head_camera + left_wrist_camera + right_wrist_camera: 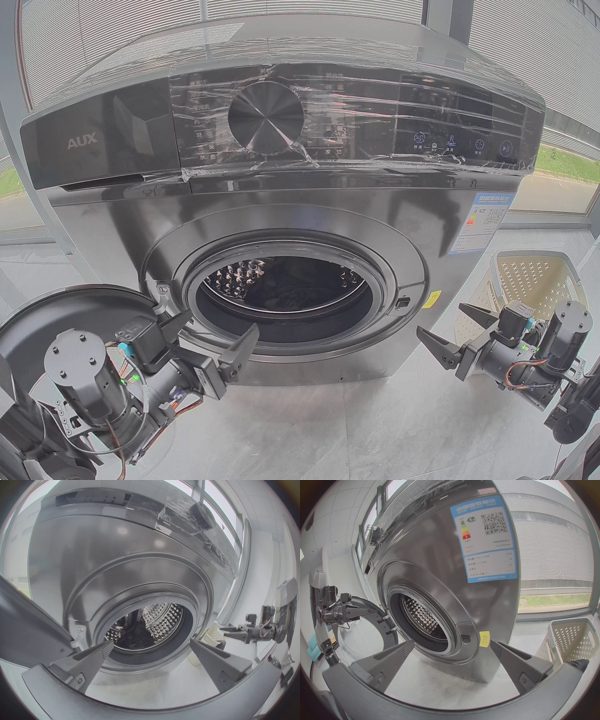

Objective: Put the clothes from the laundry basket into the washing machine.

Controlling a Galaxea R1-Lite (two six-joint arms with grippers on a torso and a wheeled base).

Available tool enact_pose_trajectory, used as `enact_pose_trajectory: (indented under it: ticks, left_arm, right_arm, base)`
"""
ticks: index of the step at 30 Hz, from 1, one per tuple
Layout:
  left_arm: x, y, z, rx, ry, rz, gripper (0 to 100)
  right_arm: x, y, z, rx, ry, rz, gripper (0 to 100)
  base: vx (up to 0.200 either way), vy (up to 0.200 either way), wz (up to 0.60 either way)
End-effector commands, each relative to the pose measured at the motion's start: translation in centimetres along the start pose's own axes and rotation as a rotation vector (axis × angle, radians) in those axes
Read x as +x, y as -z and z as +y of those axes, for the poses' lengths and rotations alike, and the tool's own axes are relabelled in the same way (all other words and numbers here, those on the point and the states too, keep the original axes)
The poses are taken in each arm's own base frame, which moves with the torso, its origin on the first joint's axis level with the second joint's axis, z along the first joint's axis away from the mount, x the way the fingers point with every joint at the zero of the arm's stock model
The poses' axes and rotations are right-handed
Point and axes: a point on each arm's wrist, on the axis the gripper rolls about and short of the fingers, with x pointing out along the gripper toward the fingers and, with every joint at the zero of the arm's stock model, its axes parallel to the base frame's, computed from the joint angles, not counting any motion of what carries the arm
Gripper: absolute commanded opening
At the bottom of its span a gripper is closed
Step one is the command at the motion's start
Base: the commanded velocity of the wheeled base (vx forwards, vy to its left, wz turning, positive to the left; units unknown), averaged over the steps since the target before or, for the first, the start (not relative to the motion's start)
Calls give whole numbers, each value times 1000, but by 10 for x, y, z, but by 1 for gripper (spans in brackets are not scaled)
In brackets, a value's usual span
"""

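L gripper (223,320) jaws were spread, empty, just before washing machine (281,206) opening; dark clothes (294,284) lay inside, beyond them. R gripper (439,317) jaws spread too, laundry basket (537,275) just behind.

**What the views keep out of sight**

Inside the washing machine (312,206), the drum (237,278) holds a dark mass (294,284), probably cloth; its pieces cannot be counted in the shadow. The right arm (562,337) covers the lower part of the laundry basket (537,275), hiding its bottom. The open door (75,309) is cut off at the head view's left edge and partly covered by the left arm (81,375).
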Motion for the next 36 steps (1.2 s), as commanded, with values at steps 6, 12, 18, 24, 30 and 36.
enact_pose_trajectory:
  ticks: [6, 12, 18, 24, 30, 36]
  left_arm:
    - [-39, -15, 14, 65, -13, -73, 100]
    - [-56, -19, 20, 73, -14, -96, 100]
    - [-67, -24, 41, 107, -127, -129, 100]
    - [-89, -34, 49, 133, -149, -175, 100]
    - [-118, -31, 55, 132, -138, -136, 100]
    - [-153, -18, 65, 143, -140, -83, 100]
  right_arm:
    - [-22, -6, -19, 0, 77, -26, 100]
    - [-32, -2, -26, -6, 100, -1, 100]
    - [-47, -15, -24, -14, 109, -66, 100]
    - [-78, -18, -19, -61, 112, -1, 100]
    - [-120, -15, -14, -59, 163, 37, 100]
    - [-165, -12, -12, -64, 285, -52, 100]
  base:
    - [-200, 0, 0]
    - [-200, 0, 0]
    - [-200, 0, 0]
    - [-200, 0, 0]
    - [-133, 0, 0]
    - [0, 0, 0]
